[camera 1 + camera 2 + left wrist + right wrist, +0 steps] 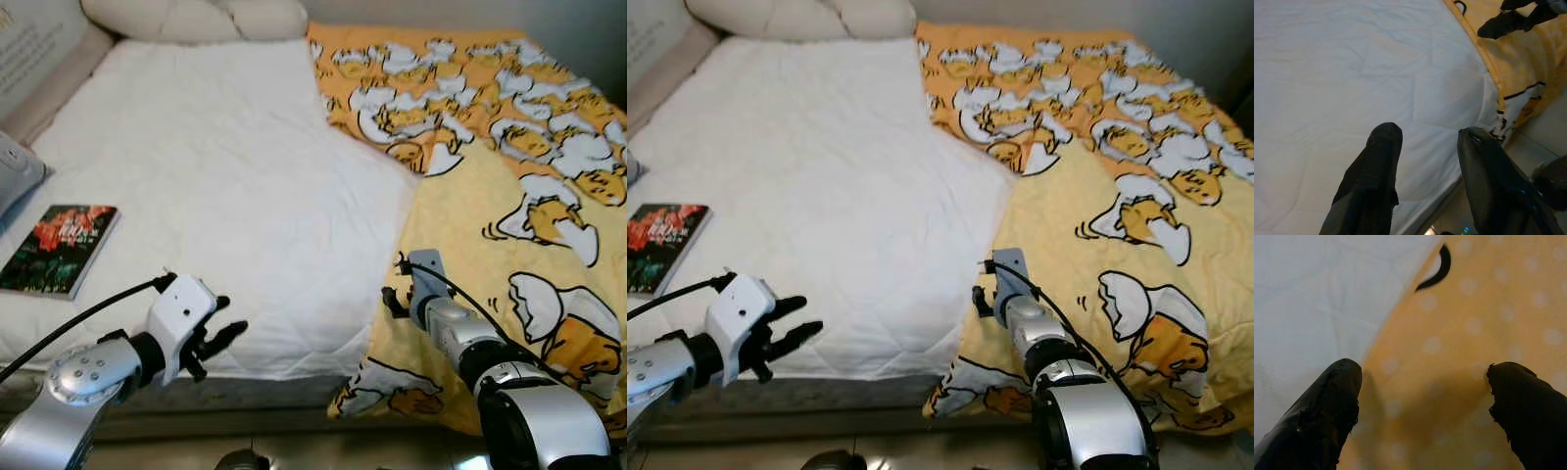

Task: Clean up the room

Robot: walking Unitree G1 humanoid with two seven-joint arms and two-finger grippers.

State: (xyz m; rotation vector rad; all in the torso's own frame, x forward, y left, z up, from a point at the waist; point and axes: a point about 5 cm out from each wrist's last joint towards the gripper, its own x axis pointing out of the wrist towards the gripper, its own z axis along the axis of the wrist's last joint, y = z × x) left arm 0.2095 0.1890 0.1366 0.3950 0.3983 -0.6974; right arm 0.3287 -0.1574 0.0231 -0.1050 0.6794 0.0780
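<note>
1. Yellow duck-print blanket [509,196] covers the right half of the bed, its edge folded back over the white quilt [216,166].
2. Right gripper [1422,396] is spread open over this edge, grasping nothing.
3. Left gripper [220,338], also open, hangs above the quilt's near edge.
4. Far left lies a book [59,250].

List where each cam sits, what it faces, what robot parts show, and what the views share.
Left eye, head: looks down at the bed, book, yellow blanket; both silver arms show.
Right eye, head: same scene, shifted slightly.
Left wrist: along the open left gripper at the white sheet; the right gripper shows beyond.
Right wrist: along the open right gripper at the blanket edge.
Shared: all four views see the sheet meeting the blanket.
</note>
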